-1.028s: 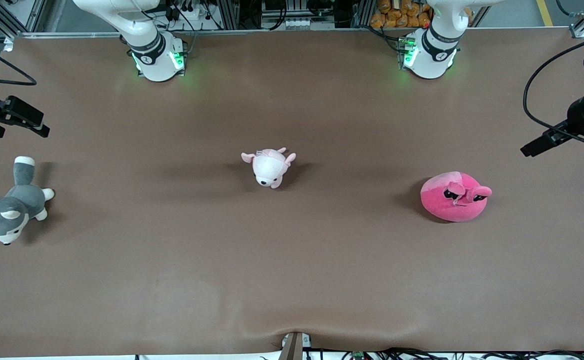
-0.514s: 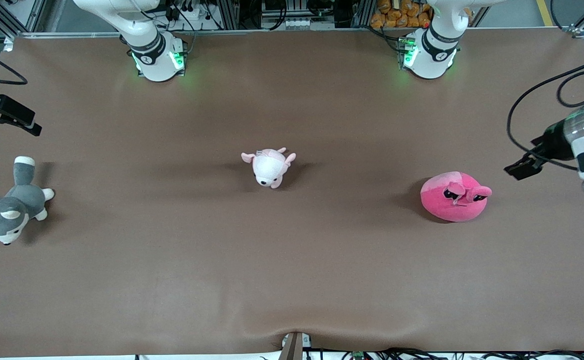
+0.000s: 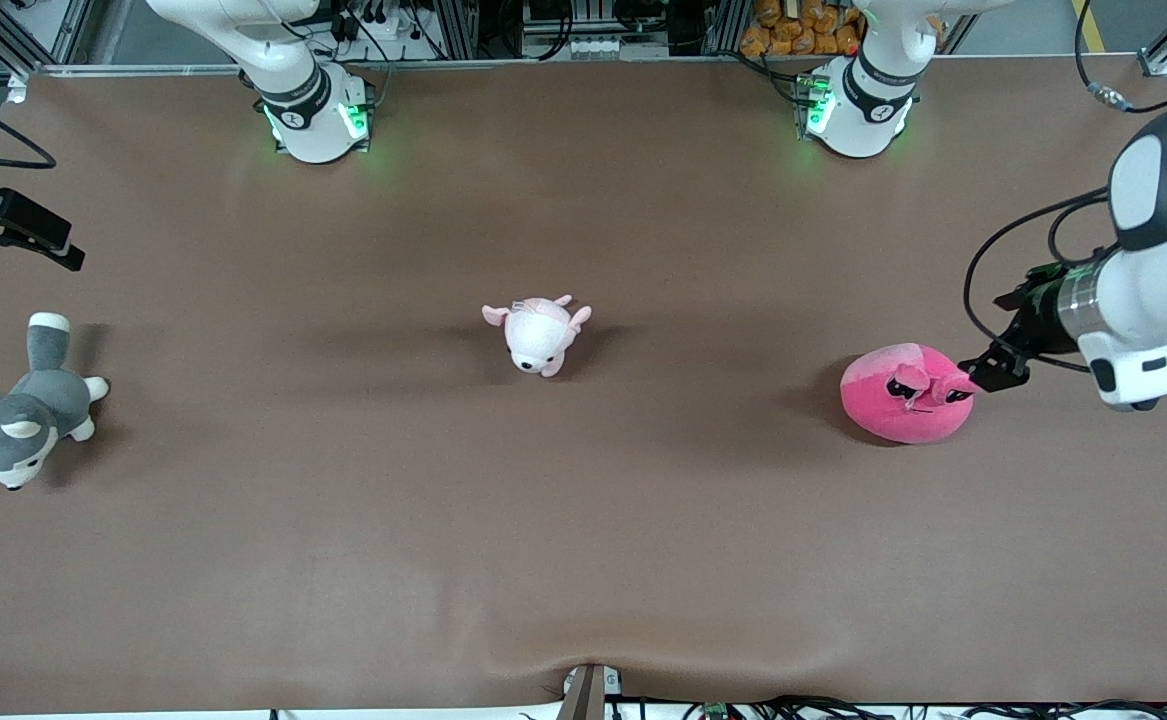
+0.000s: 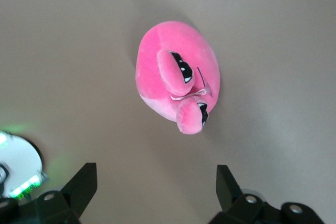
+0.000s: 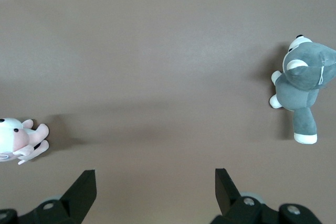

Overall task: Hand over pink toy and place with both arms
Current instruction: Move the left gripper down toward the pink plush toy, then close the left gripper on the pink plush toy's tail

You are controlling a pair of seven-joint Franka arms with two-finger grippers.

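Lying on the brown table toward the left arm's end, the pink toy sits flat with its two stalk eyes up and nothing touching it. The left gripper hangs in the air just beside the toy's edge, on the side toward the table's end, its black tip close to one eye stalk in the front view; the left wrist view shows the toy ahead of the gripper, whose fingers are spread wide with only bare table between them (the toy sits clear of both tips). The right gripper waits over the right arm's end of the table, its fingers likewise spread wide around nothing. Near it on the table lies the husky, and the small pale plush rests around the table's middle, well apart from the pink toy and a little farther from the front camera.
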